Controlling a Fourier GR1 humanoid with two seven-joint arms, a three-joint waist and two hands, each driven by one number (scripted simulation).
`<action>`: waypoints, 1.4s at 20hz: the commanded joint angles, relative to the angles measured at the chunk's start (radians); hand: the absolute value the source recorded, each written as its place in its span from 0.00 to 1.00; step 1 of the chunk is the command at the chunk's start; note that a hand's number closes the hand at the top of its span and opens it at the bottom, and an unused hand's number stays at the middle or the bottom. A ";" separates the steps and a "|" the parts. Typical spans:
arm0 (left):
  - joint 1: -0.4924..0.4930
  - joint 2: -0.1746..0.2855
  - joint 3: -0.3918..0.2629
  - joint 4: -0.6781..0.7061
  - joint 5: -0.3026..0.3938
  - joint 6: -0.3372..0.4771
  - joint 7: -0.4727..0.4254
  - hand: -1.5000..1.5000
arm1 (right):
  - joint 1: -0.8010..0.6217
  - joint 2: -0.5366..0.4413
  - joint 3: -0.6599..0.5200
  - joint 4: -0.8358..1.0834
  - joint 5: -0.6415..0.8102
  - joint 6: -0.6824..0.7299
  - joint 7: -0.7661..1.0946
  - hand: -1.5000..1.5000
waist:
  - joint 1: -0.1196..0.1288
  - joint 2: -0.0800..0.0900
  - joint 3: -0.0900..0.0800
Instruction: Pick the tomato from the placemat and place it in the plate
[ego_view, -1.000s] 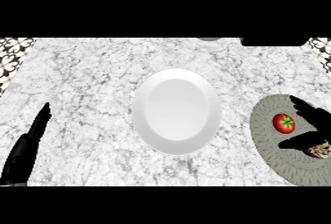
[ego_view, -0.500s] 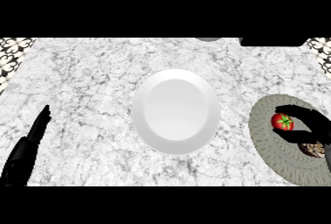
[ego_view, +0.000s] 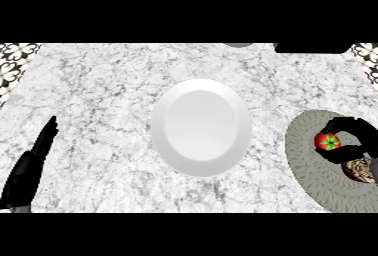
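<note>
Tomato (ego_view: 328, 141) sits inside the right hand (ego_view: 356, 134), whose fingers and thumb curl round it from above and below, leaving the red skin and green stalk showing between them. It is over the placement mat's upper part, near the view's right edge; whether it has left the placemat (ego_view: 310, 172) cannot be told from this steep angle. The grasp looks like the step in hand: the hand is closed on the fruit, and the carry is not yet done.

The next move calls for a lift straight up off the mat, then a sideways travel to the robot's left, to the plate (ego_view: 201, 127), which lies well apart from the placemat in the middle of the counter. A round fruit may roll once let go, so release low over the plate's centre seems wise.

Just below the hand, a speckled brown thing (ego_view: 359, 170) lies on the mat; I cannot tell what it is. The left hand (ego_view: 31, 167) rests at the view's left, fingers straight, holding nothing.

The counter (ego_view: 96, 100) is pale veined marble. A dark block (ego_view: 310, 47) shows at its far edge, with patterned tile (ego_view: 16, 55) at the corner.
</note>
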 joint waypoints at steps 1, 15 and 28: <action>-0.002 0.012 0.012 0.016 0.000 -0.009 -0.011 0.50 | -0.002 -0.029 0.127 -0.031 0.176 -0.086 -0.021 1.00 | 0.010 0.004 0.005; -0.003 -0.005 0.030 0.033 -0.016 -0.001 -0.037 0.50 | 0.038 -0.134 0.086 -0.342 0.325 -0.369 0.028 1.00 | -0.019 -0.003 0.004; 0.013 -0.018 0.022 -0.025 -0.024 -0.013 0.006 0.50 | 0.121 -0.080 0.103 -1.019 0.120 -0.186 0.104 1.00 | -0.016 -0.003 0.004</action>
